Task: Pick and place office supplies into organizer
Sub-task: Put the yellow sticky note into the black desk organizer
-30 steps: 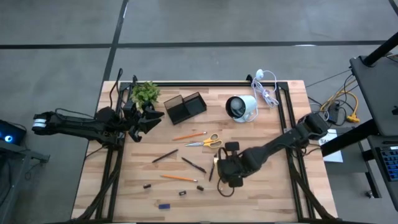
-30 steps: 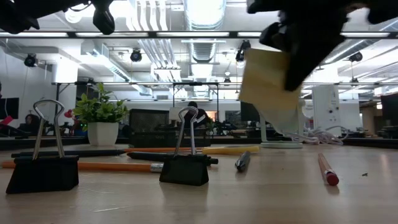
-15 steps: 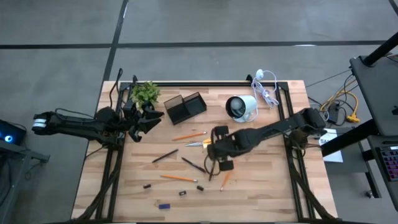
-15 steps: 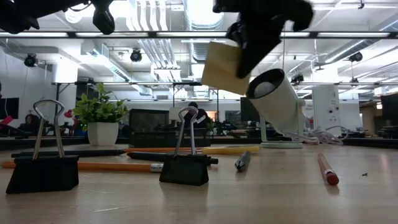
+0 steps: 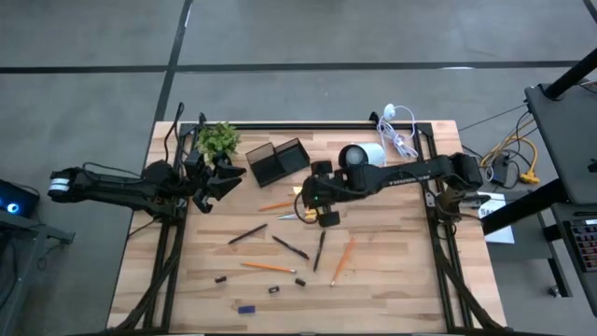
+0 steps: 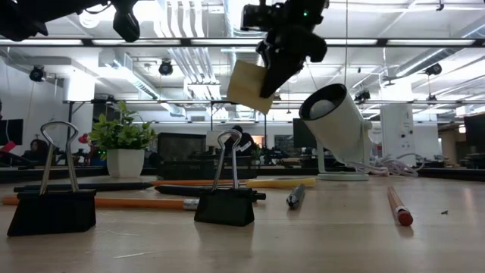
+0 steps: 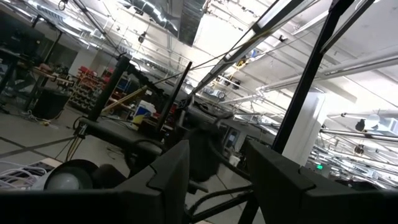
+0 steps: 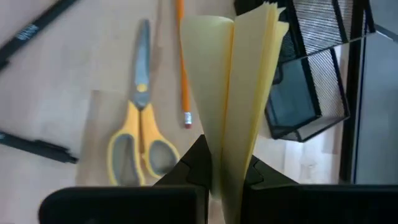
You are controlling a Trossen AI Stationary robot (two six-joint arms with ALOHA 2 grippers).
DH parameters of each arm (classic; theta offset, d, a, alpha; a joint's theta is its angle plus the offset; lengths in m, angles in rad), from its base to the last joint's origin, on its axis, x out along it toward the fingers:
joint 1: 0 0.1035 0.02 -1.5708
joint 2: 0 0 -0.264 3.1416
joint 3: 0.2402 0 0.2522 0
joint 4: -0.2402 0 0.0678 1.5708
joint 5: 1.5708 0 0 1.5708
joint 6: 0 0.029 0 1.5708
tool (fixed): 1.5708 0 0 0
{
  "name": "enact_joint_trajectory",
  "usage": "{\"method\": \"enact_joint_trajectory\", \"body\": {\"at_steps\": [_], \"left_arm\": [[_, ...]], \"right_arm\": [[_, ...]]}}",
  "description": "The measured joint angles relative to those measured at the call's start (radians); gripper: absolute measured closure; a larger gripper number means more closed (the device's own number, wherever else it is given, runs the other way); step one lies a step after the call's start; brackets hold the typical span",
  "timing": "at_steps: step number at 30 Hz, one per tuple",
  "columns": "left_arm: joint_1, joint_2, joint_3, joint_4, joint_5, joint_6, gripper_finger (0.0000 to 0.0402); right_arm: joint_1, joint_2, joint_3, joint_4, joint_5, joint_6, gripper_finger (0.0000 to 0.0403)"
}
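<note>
Carrying the yellow sticky-note block (image 8: 233, 93) clenched in my right jaws (image 5: 313, 199) above the scissors (image 8: 138, 138), near the organizer (image 5: 278, 161), I judge it light and floppy, best pinched at its bound edge.

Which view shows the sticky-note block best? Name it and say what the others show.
The right wrist view: the sticky-note block stands large in the middle, pinched in the right gripper, pages fanned above the scissors. The low view shows it small, hanging in the air. The high view barely shows it; the left wrist view not at all.
</note>
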Motion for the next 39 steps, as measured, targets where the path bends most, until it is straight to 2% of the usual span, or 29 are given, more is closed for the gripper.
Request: {"method": "enact_joint_trajectory", "body": {"at_steps": [19,27,39], "left_arm": [[0.000,0.002,0.000,0.002,0.000,0.000,0.0256],[0.000,0.002,0.000,0.003,-0.001,0.001,0.0256],[0.000,0.009,0.000,0.003,-0.028,0.001,0.0256]], "right_arm": [[-0.197,0.000,0.002,0.135,-0.118,-0.231,0.0392],[-0.275,0.000,0.002,0.187,-0.138,-0.325,0.0392],[-0.328,0.028,0.002,0.308,-0.182,-0.398,0.0392]]}}
